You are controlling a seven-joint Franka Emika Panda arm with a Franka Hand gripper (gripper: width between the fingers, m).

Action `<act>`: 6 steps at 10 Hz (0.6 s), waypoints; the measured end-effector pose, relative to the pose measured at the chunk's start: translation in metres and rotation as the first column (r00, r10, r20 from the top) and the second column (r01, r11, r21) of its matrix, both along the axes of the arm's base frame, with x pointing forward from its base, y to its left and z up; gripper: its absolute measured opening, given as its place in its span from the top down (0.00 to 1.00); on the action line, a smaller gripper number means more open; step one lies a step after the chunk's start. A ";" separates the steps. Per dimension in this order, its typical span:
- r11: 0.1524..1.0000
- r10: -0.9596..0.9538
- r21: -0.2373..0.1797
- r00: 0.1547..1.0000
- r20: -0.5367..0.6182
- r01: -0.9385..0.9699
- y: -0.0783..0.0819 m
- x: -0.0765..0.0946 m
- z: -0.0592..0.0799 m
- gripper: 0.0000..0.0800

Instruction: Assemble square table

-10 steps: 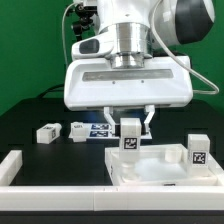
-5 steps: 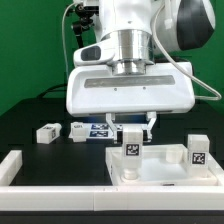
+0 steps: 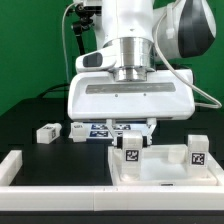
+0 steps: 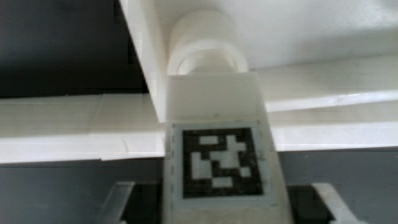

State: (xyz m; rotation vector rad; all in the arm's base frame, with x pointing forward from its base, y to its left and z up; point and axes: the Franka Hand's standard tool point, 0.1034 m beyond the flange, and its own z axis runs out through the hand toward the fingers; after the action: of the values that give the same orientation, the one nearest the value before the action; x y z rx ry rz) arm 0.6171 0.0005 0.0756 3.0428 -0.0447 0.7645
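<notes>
- Fingers [image 4: 128, 204] are closed part-way on the held leg [image 3: 131, 151], one pad on each side. The gripper [image 3: 131, 140] has it upright with the tag facing the exterior camera.
- In the exterior view, the held leg sits at about six o'clock. Its lower end is down at a corner of the tabletop [image 3: 165, 172], which spreads toward four o'clock.
- I cannot tell whether the held leg is fully seated, because it hides the socket in the exterior view.
- A standing leg [image 3: 198, 151] is already in place on the tabletop at four o'clock.
- A loose leg [image 3: 47, 132] and a second loose leg [image 3: 78, 130] lie at nine o'clock, beside the marker board [image 3: 100, 131].
- As I read it, the step in hand is seating this leg in its corner socket.
- To do it well, I would hold the leg vertical and press straight down with no sideways drift.
- I would watch that the tabletop does not slide or tip under the push.
- I would let go only once the leg stands firm without help, then lift straight up so the pads do not drag it out.
</notes>
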 end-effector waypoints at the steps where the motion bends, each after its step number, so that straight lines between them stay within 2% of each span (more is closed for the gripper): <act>1: 1.000 -0.007 -0.014 1.000 0.020 0.007 -0.003 0.001 0.000 0.64; 2: 1.000 -0.012 -0.027 0.999 0.040 0.013 -0.005 0.002 -0.001 0.64; 4: 1.000 -0.012 -0.027 0.999 0.040 0.013 -0.005 0.002 -0.001 0.64; 5: 1.000 -0.012 -0.027 0.999 0.039 0.014 -0.005 0.002 -0.001 0.41; 6: 1.000 -0.013 -0.027 0.999 0.039 0.014 -0.005 0.002 -0.001 0.27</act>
State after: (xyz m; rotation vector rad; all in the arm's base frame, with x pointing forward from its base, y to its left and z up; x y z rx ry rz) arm 0.6190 -0.0044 0.0742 2.9988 -0.0536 0.8165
